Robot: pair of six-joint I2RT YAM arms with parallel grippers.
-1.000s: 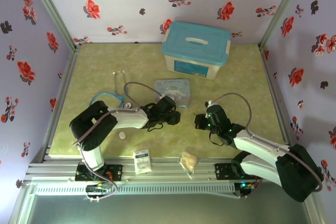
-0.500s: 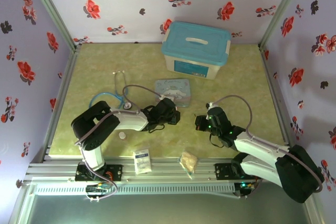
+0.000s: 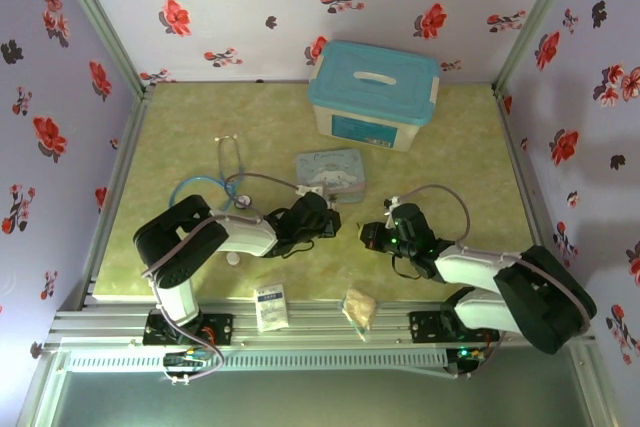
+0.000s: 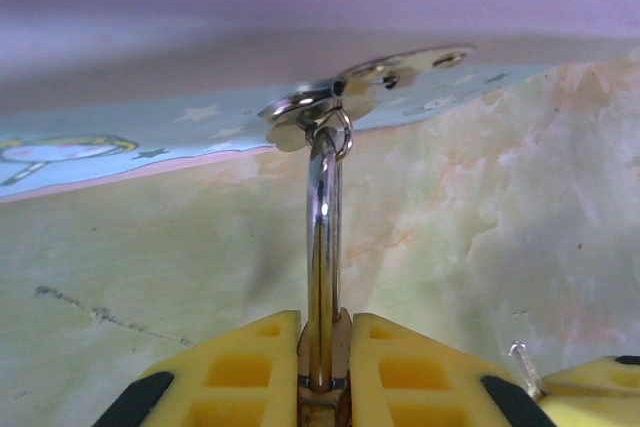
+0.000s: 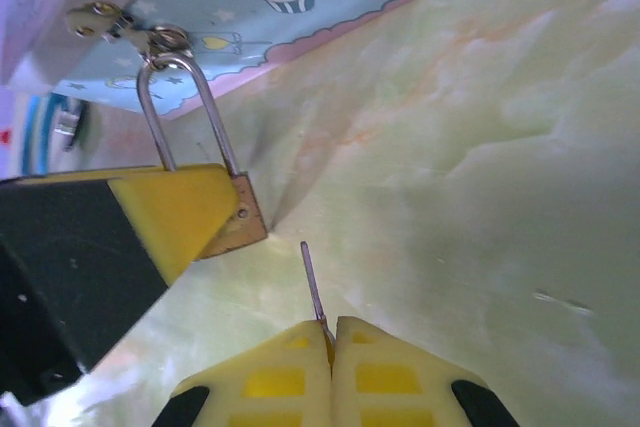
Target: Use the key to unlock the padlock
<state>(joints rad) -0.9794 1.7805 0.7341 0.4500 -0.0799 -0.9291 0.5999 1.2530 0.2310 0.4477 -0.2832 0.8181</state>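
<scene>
Pale blue tin [image 3: 331,169] flat on green table [image 3: 180,127]. Left gripper [image 4: 322,337] clamped on padlock [image 5: 243,219] body just in front of tin, shackle through tin's hasp [image 4: 400,67]. Right gripper [image 5: 331,335] pinches key [image 5: 312,282]; key tip near padlock, not touching
</scene>
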